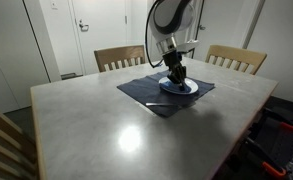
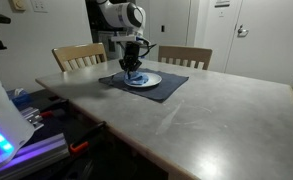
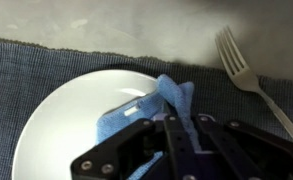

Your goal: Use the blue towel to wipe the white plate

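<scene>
A white plate [image 3: 66, 115] lies on a dark blue placemat [image 3: 46, 60]; it also shows in both exterior views [image 1: 186, 89] [image 2: 149, 80]. My gripper [image 3: 173, 128] is shut on the blue towel [image 3: 136, 112] and presses it onto the plate, toward the plate's right side in the wrist view. In the exterior views my gripper [image 1: 175, 73] [image 2: 133, 68] is tilted over the plate, the towel [image 1: 173, 84] [image 2: 133, 77] bunched under it. The gripper's black fingers hide the lower part of the towel.
A metal fork [image 3: 248, 75] lies on the placemat [image 1: 146, 95] beside the plate. The grey table [image 1: 106, 130] has two wooden chairs [image 1: 119, 58] [image 1: 236, 58] behind it. Cluttered gear stands by the table's edge [image 2: 16, 115].
</scene>
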You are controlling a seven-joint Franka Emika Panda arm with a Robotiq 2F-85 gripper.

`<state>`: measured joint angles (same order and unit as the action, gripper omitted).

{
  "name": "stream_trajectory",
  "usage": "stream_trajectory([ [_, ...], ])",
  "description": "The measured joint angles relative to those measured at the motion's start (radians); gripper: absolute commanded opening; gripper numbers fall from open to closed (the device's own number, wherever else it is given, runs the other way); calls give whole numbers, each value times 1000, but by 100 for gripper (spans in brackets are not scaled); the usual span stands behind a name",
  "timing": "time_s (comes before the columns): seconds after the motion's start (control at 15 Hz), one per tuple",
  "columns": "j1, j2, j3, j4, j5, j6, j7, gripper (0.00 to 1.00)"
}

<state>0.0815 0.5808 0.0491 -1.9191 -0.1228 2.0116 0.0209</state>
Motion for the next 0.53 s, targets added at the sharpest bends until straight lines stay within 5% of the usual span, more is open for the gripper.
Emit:
stream_trajectory([
  [0.53,-1,7,-31,27,-4,154,39,3],
])
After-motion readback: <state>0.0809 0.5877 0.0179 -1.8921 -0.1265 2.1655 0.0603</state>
